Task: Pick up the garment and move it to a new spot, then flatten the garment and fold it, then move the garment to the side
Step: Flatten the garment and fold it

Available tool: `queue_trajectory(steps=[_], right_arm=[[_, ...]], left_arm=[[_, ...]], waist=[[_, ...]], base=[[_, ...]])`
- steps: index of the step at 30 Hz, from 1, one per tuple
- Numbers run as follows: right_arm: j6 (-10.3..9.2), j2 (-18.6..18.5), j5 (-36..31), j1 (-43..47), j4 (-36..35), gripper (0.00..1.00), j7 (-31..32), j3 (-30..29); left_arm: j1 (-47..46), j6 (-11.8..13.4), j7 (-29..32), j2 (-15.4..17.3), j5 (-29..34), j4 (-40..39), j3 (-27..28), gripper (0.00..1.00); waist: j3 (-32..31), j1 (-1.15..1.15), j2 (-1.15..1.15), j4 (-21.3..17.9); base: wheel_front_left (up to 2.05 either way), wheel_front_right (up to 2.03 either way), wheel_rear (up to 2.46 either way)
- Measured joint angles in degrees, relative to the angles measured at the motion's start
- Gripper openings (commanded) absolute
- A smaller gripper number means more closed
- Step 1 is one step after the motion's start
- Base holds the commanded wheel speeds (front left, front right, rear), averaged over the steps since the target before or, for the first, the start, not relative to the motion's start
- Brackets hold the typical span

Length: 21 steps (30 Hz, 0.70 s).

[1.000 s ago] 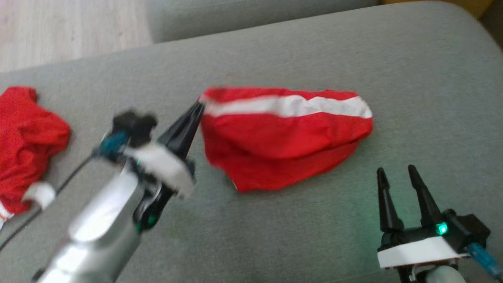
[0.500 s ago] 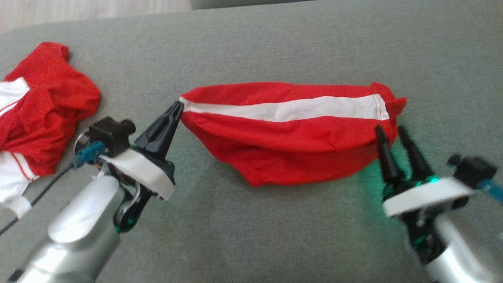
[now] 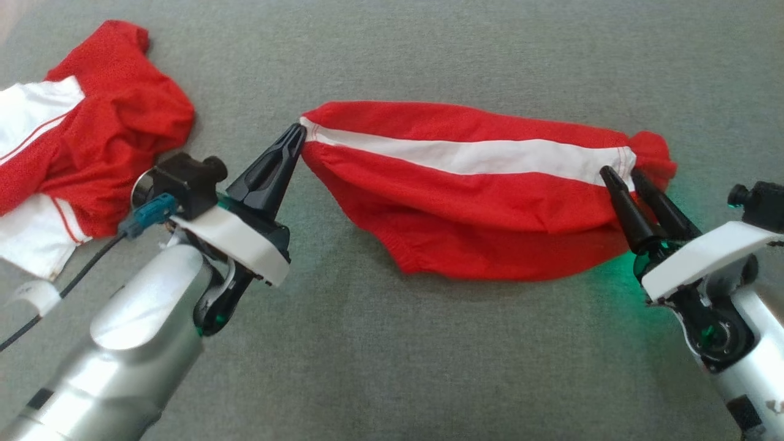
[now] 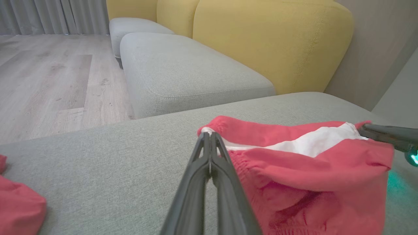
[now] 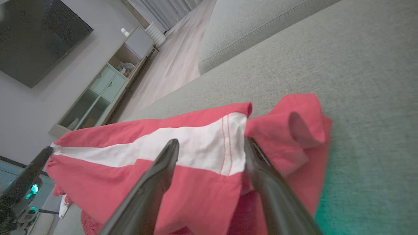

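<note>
Red garment, soft, light and limp, lies in the middle of the cushion. Left gripper has its fingers clamped on the left end of the white stripe. Right gripper has its fingers apart, straddling the right end, likely the best second hold for stretching it flat.

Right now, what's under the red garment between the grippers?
The garment lies on the grey cushion, which shows all round it. Anything beneath its folds is covered, so I cannot tell.
</note>
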Motion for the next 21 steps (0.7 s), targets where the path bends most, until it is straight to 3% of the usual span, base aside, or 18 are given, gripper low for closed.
queue_trajectory(steps=[9, 10, 11, 12, 14, 21], right_arm=[[0.0, -0.55, 1.07, -1.94, 2.48, 1.0, -0.92, 2.72], [0.0, -0.55, 1.38, -2.04, 2.46, 0.96, -0.93, 3.12], [0.0, -0.58, 1.66, -2.23, 2.35, 0.78, -1.07, 3.77], [0.0, -0.6, 1.69, -2.51, 2.21, 0.46, -1.19, 4.36], [0.0, -0.67, 1.59, -3.27, 1.77, 0.0, -2.74, 5.36], [0.0, -2.35, 1.42, -7.92, 1.46, 0.0, -9.62, 5.6]], left_arm=[[-0.82, -0.04, -1.29, -0.19, -0.2, 1.3, -1.34, 0.0], [-0.93, -0.04, -1.3, -0.19, -0.57, 1.35, -1.38, 0.0], [-1.05, -0.04, -1.46, -0.18, -0.8, 1.42, -1.44, 0.0], [-1.19, -0.04, -1.57, -0.19, -1.01, 1.45, -1.53, 0.0], [-1.63, -0.04, -1.76, -0.2, -1.03, 1.68, -1.8, 0.0], [-3.88, -0.04, -2.79, 0.0, -0.89, 1.47, -2.74, 0.0]], waist=[[0.55, 0.0, 0.0, 1.09], [0.58, -0.01, 0.0, 1.07], [0.61, -0.01, 0.0, 1.04], [0.66, -0.01, 0.0, 0.99], [0.74, -0.01, 0.0, 0.91], [1.11, -0.01, 0.0, -0.26]], base=[[0.0, 0.0, 0.0], [0.0, 0.0, 0.0], [0.0, 0.0, 0.0], [0.0, 0.0, 0.0], [0.0, 0.0, 0.0], [0.0, 0.0, 0.0]])
